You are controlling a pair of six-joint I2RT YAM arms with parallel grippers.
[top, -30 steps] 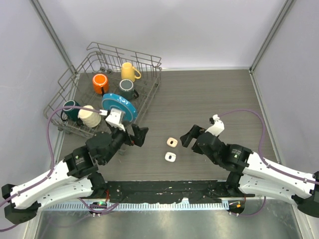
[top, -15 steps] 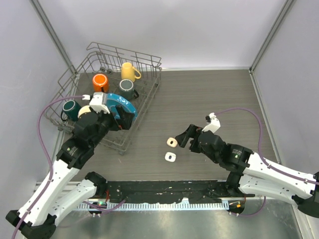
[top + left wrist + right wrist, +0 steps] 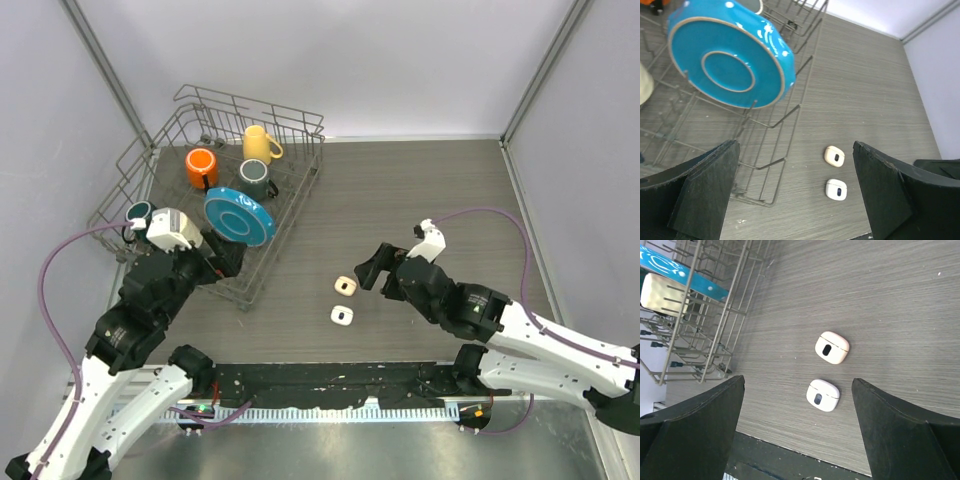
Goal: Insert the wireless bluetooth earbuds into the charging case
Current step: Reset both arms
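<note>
Two small closed charging cases lie side by side on the wood table, a cream case (image 3: 346, 286) (image 3: 834, 156) (image 3: 832, 347) and a white case (image 3: 342, 316) (image 3: 836, 189) (image 3: 823, 395). Each has a dark oval on its lid. The earbuds are out of view. My left gripper (image 3: 220, 262) (image 3: 795, 150) hangs open and empty over the dish rack's near corner, well left of the cases. Just right of the cases, my right gripper (image 3: 374, 276) (image 3: 798, 381) is open and empty above the table, with the white case seen between its fingers.
A wire dish rack (image 3: 296, 124) fills the back left. It holds a blue plate (image 3: 238, 216), a yellow mug (image 3: 258, 143), an orange mug (image 3: 201, 165), a dark grey mug (image 3: 253, 178) and a teal mug (image 3: 138, 213). A black rail (image 3: 330, 378) runs along the near edge.
My left arm has swung back and to the left, away from the cases, toward the rack. My right gripper has shifted slightly and its jaws stand a little wider.
</note>
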